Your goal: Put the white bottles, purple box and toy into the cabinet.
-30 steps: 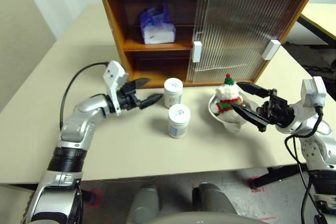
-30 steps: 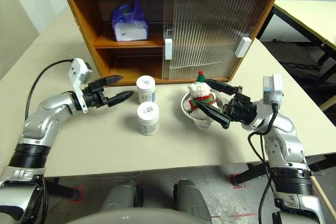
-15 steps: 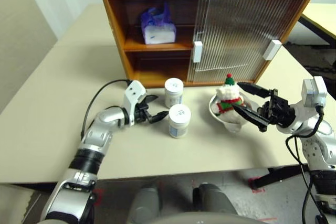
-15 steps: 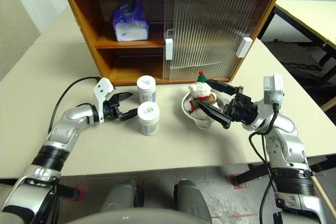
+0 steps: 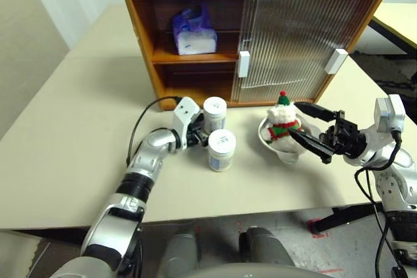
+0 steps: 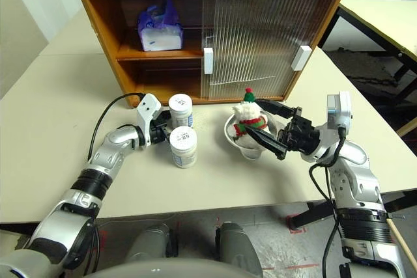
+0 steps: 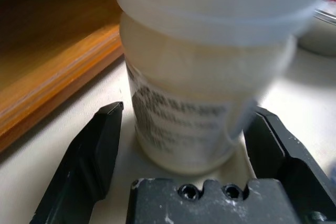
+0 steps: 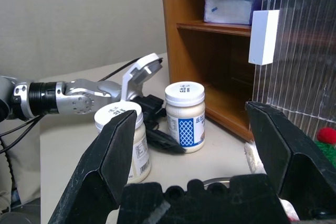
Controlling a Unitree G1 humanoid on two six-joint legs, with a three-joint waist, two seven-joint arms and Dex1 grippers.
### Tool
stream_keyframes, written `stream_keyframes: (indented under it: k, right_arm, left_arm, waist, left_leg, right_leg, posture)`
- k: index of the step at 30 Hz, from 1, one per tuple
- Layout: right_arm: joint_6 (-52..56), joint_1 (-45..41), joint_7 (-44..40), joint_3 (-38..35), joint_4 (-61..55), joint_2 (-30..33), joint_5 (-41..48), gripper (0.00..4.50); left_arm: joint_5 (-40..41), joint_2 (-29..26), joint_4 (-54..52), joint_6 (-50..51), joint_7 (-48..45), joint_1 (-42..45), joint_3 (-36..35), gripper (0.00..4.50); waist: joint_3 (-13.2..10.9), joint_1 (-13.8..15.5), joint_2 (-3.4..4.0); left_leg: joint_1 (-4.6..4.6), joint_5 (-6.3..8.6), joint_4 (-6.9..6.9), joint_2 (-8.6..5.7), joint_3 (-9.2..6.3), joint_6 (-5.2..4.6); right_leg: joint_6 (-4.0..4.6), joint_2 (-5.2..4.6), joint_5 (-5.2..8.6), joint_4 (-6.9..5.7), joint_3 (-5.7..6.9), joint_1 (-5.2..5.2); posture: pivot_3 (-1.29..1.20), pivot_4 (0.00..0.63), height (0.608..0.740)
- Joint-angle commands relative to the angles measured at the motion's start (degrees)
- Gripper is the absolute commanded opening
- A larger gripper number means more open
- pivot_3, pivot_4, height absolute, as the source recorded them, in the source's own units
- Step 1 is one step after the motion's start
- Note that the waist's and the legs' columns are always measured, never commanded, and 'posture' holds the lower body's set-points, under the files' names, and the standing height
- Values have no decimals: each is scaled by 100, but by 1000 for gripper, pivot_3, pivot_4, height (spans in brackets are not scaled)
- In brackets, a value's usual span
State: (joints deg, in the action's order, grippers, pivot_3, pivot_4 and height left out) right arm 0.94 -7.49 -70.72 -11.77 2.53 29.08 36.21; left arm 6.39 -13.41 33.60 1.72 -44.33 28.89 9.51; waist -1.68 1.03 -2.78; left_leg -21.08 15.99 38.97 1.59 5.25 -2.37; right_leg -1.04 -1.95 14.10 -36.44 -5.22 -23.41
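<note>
left gripper [image 7: 184,145] around far bottle [image 7: 205,77]

Left arm stretched low and forward, forearm slanting toward the centre, wrist bent inward. Left tool [image 5: 197,137] held just above the worktop, black fingers [image 7: 89,163] parted, one on each side of a bottle. Right arm raised at the side, elbow bent, wrist turned inward. Right tool [image 5: 311,129] aimed toward the centre, fingers [image 8: 107,162] spread wide.
</note>
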Motion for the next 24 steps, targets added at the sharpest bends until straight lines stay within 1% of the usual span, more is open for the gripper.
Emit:
stream_keyframes:
  k: [1,7,11,14,17,24]
  right_arm:
    - [-23,3,7,-6,-10,50,-47,4500]
    - [-41,9,12,-20,-3,47,-50,4500]
    - [-49,8,21,3,-4,17,-58,4500]
    - [-41,-5,23,14,-2,1,-62,4500]
    - [-24,-21,28,23,3,-11,-67,4500]
    - [-38,-3,-18,5,56,-20,-51,4500]
  left_arm:
    - [-50,54,189,-72,-18,47,-26,3153]
    - [64,36,-10,-140,56,-44,-216,3126]
    - [218,-14,-334,-285,347,-65,-595,3126]
    - [163,-33,-333,-210,710,35,-819,3126]
    - [73,-5,-64,-215,941,234,-905,3126]
    - [-81,205,1143,-418,1340,1040,-950,3126]
  waist:
    - [1,-1,1]
    - [1,-9,1]
    - [1,-14,1]
    - [1,0,1]
    - [1,9,1]
    - [1,61,-2]
  left_leg:
    - [0,0,0,0,0,0]
    - [1,0,1,0,0,-1]
    - [-1,-1,1,3,0,-1]
    - [-4,0,1,5,-3,-1]
    - [-5,0,1,3,-4,-1]
    - [-12,-1,3,-5,-7,-2]
  right_leg:
    - [0,0,0,0,0,0]
    - [0,0,-1,-1,-1,0]
    - [2,4,-2,-1,-1,-3]
    - [3,4,-4,-1,1,-6]
    - [0,2,-11,-2,2,-5]
    - [-7,1,-16,4,3,-5]
  posture:
    - [56,0,740]
    - [63,0,740]
    - [66,0,740]
    - [73,0,740]
    - [77,0,740]
    - [69,0,740]
